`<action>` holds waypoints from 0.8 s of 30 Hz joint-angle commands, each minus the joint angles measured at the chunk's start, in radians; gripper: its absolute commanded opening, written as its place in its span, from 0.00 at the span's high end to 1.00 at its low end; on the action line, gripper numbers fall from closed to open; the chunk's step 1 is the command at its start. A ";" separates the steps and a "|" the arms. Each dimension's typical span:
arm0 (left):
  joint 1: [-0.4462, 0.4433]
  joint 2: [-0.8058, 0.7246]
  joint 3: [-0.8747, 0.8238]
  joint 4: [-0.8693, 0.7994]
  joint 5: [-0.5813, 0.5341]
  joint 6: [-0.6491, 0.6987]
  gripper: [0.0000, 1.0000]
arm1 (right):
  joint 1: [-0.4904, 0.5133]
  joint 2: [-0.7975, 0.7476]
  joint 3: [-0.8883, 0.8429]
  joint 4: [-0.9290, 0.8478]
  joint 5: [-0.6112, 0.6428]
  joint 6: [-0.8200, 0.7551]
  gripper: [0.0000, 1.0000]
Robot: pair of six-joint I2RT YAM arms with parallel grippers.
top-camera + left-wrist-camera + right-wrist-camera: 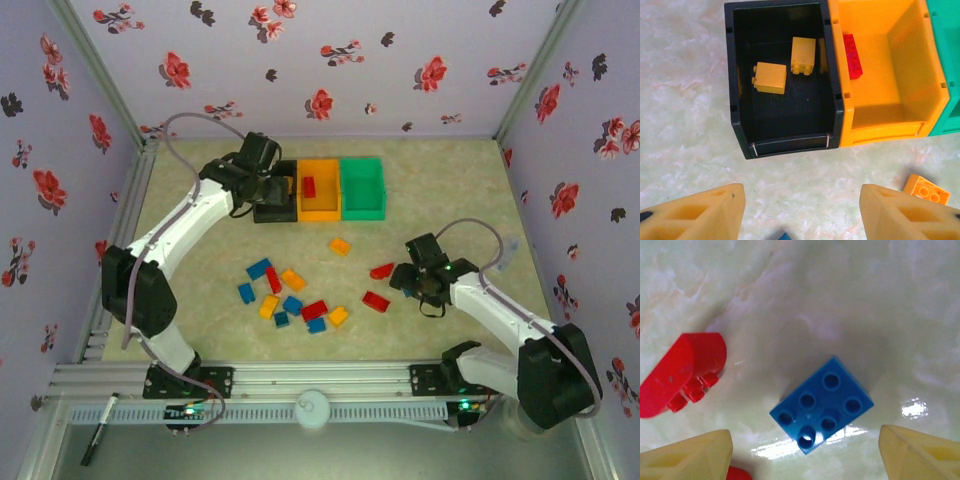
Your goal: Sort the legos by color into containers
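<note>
straddling a blue lego (822, 405) without touching it, the right claw (805, 439) stands spread apart.

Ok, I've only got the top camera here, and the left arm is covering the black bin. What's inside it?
Observer: Two yellow bricks lie on the floor of the black bin, close together near its back wall.
Operator: Is the left gripper carrying anything?
Observer: No. On the left wrist camera, the left gripper is open in front of that bin, with nothing gripped between its fingers.
Operator: And what is the right one over?
Observer: The right gripper is open above a blue brick that sits studs up. Neither finger touches it.
</note>
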 commanded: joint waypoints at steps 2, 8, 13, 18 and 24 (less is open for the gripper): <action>-0.009 -0.041 -0.019 0.012 0.008 0.003 0.38 | -0.040 0.026 -0.005 0.055 -0.041 -0.017 0.23; -0.011 -0.059 -0.028 0.005 0.008 0.010 0.38 | -0.067 0.077 0.014 0.063 -0.060 -0.046 0.24; -0.011 -0.071 -0.035 0.008 0.007 0.012 0.39 | -0.072 0.100 0.020 0.072 -0.063 -0.055 0.25; -0.012 -0.075 -0.036 0.008 0.007 0.013 0.39 | -0.080 0.122 0.025 0.083 -0.063 -0.069 0.29; -0.014 -0.084 -0.042 0.000 0.007 0.016 0.41 | -0.084 0.153 0.038 0.085 -0.070 -0.089 0.37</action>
